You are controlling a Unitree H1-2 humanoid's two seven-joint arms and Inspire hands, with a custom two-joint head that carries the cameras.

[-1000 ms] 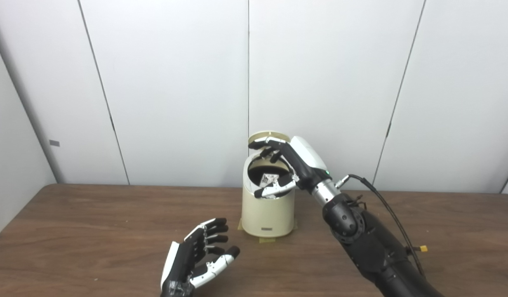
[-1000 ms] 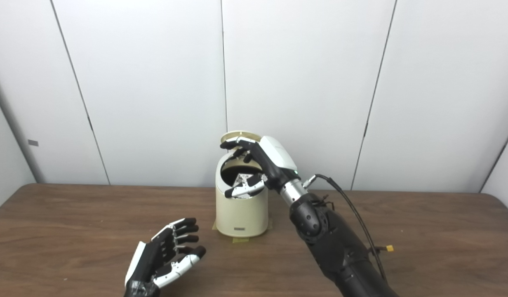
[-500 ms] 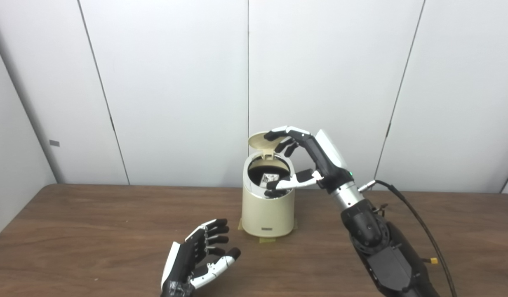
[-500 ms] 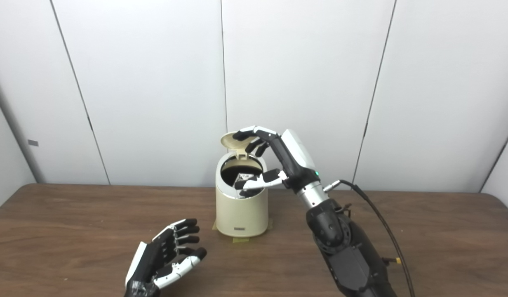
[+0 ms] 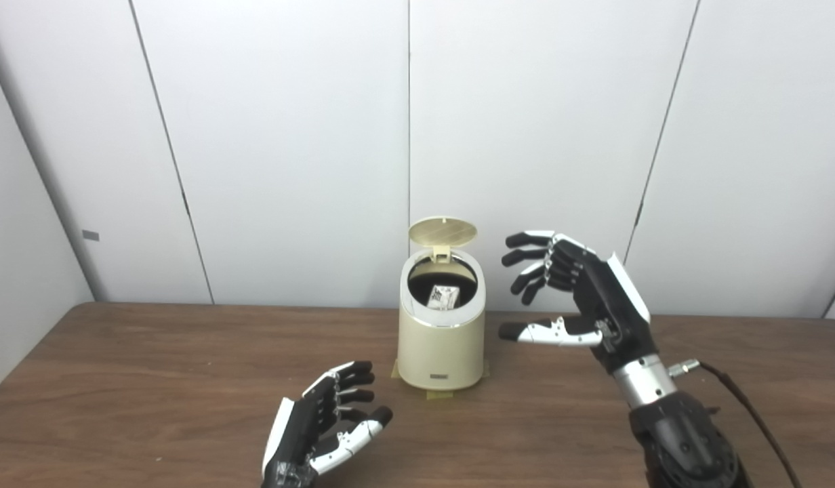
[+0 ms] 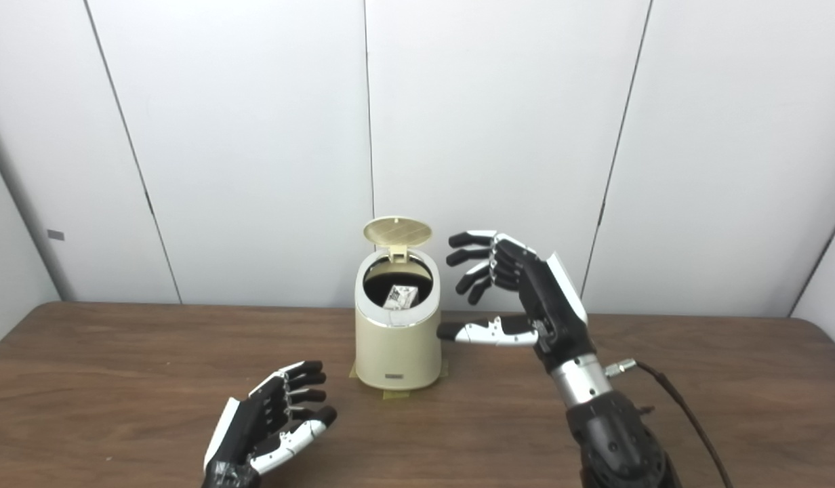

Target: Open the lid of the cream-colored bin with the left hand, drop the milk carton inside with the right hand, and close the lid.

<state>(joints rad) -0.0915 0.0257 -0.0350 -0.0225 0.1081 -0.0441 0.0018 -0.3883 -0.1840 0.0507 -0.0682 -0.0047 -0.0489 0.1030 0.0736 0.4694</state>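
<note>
The cream-colored bin (image 5: 440,346) stands on the brown table at the middle, its round lid (image 5: 443,232) tipped up and back. Inside the dark opening lies the milk carton (image 5: 443,296), white with dark print. My right hand (image 5: 580,291) hovers open to the right of the bin, fingers spread, thumb pointing toward the bin wall, holding nothing and apart from the bin. My left hand (image 5: 322,423) rests low near the table's front, left of the bin, open with palm facing right and fingers apart.
The wooden table (image 5: 153,379) runs wide on both sides of the bin. White wall panels (image 5: 289,135) close off the back. A black cable (image 5: 749,413) trails from my right forearm. Tape patches (image 5: 439,394) sit under the bin's base.
My right hand has drawn back from over the bin's opening, moving right and up, and now hangs open beside it. The carton stays inside the bin. The left hand has barely moved.
</note>
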